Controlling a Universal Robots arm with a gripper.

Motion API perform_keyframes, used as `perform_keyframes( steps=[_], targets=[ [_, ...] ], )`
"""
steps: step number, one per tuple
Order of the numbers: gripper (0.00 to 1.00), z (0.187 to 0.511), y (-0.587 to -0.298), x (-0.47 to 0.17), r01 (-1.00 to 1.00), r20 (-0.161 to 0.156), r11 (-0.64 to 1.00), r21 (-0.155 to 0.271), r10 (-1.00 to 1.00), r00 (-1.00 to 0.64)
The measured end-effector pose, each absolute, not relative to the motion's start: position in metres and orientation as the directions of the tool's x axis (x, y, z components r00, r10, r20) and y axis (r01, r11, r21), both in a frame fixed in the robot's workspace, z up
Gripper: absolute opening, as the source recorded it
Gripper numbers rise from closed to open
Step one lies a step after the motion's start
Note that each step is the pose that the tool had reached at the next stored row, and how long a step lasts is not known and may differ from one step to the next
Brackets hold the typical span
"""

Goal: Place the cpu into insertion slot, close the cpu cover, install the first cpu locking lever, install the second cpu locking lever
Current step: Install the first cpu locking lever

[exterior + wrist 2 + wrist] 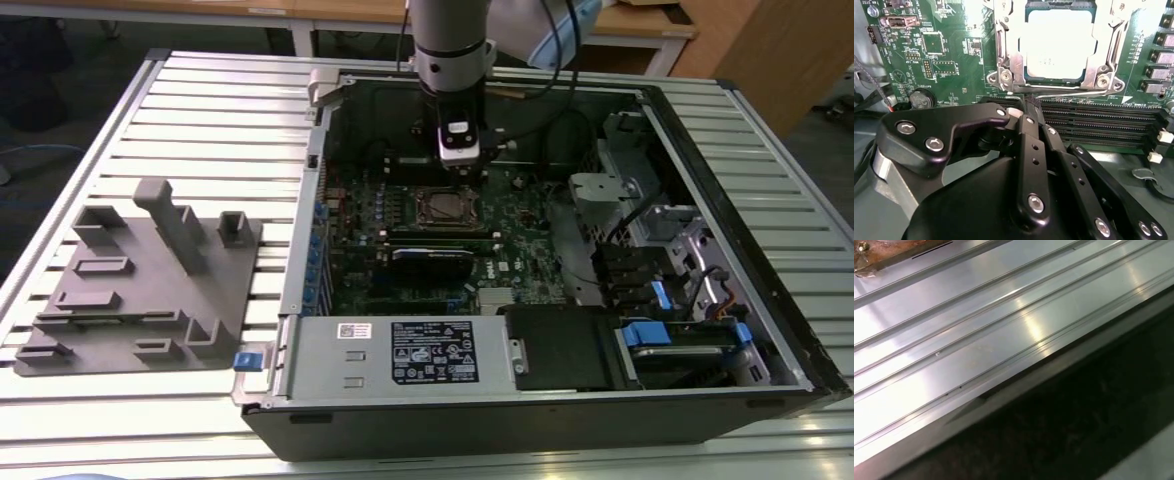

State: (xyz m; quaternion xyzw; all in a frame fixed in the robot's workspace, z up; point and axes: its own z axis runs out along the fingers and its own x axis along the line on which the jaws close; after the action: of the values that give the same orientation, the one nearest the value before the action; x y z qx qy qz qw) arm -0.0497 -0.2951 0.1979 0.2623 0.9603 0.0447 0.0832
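The cpu lies flat in the insertion slot, its pale silver top facing up. The cpu cover lies down around it as a silvery frame. A thin wire locking lever runs along the socket's edge nearest the gripper. In the second wrist view my gripper has its black fingers drawn together, their tips right at the end of that lever. I cannot tell whether they touch it. In the exterior view the gripper hangs just behind the socket, inside the open computer case.
Long black memory slots lie between gripper and socket. A black card sits in front of the socket. The power supply and drive bays fill the case front. A grey fixture tray lies at the exterior view's left on the slatted table.
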Motion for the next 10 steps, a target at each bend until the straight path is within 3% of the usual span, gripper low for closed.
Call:
perform_keyframes(
  steps=[10],
  targets=[
    [0.11,0.1945,-0.2952,-0.0498,0.493,-0.144,0.863,0.114,0.505,-0.851]
  ],
)
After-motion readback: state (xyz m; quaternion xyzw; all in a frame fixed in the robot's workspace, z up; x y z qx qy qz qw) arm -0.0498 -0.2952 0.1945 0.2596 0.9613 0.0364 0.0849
